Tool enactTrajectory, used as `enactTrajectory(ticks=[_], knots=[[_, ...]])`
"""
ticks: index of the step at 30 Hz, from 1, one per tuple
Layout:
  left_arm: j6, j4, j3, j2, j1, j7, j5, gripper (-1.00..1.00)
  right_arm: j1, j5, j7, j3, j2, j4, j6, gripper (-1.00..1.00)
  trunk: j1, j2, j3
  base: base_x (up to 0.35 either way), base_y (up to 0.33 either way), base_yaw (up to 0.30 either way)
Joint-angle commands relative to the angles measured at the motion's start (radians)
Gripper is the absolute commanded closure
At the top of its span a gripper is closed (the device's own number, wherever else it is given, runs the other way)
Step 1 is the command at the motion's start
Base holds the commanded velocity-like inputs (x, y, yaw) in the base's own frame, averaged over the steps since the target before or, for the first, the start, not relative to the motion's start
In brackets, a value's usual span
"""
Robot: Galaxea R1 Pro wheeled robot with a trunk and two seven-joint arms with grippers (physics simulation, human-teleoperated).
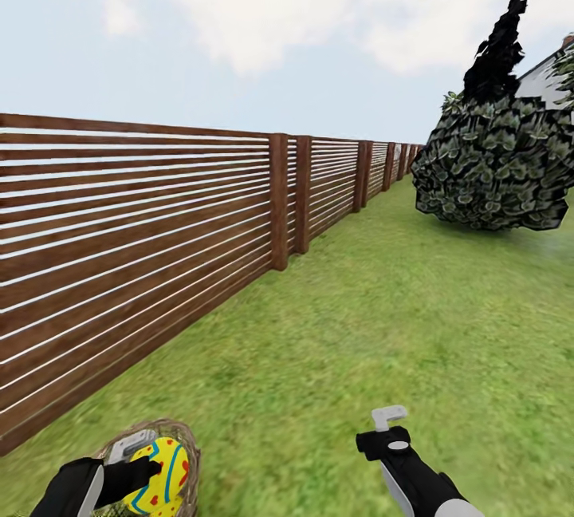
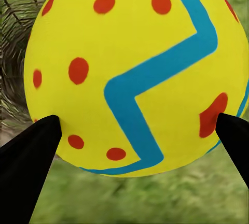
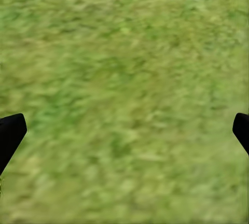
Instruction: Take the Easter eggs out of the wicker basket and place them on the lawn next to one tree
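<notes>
At the bottom left of the head view, my left gripper (image 1: pixel 151 465) is shut on a yellow Easter egg (image 1: pixel 163 475) with blue zigzag and red dots, held just above the rim of the wicker basket (image 1: pixel 187 441). From the left wrist camera the egg (image 2: pixel 135 73) looms large between the two black fingers (image 2: pixel 26 156), with basket weave (image 2: pixel 15 37) behind it. Of the other eggs, only part of a yellow one shows in the basket. My right gripper (image 1: pixel 388 421) hangs open over bare lawn (image 1: pixel 383 317); its fingertips (image 3: pixel 10 133) stand wide apart above grass (image 3: pixel 124 94).
A brown slat fence (image 1: pixel 135 230) runs along the left into the distance. A large leafy bush (image 1: pixel 494 166) with a near-black conifer (image 1: pixel 498 46) behind it stands at the right, beside a white house corner (image 1: pixel 546 78). Open grass lies ahead.
</notes>
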Motion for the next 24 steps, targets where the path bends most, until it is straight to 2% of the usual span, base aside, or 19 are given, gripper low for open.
enactTrajectory(ticks=[1,24], knots=[[0.004,-0.002,0.006,-0.001,-0.001,-0.009,-0.010,1.00,0.000,0.007,-0.006,0.006,0.000,-0.002,0.009,-1.00,-0.004,0.007,0.002,0.000,-0.012,0.181],[0.003,-0.006,0.010,0.010,-0.001,-0.010,-0.009,1.00,0.000,0.010,-0.006,0.011,0.000,0.025,0.007,-1.00,-0.004,0.007,0.013,0.000,0.000,0.270]])
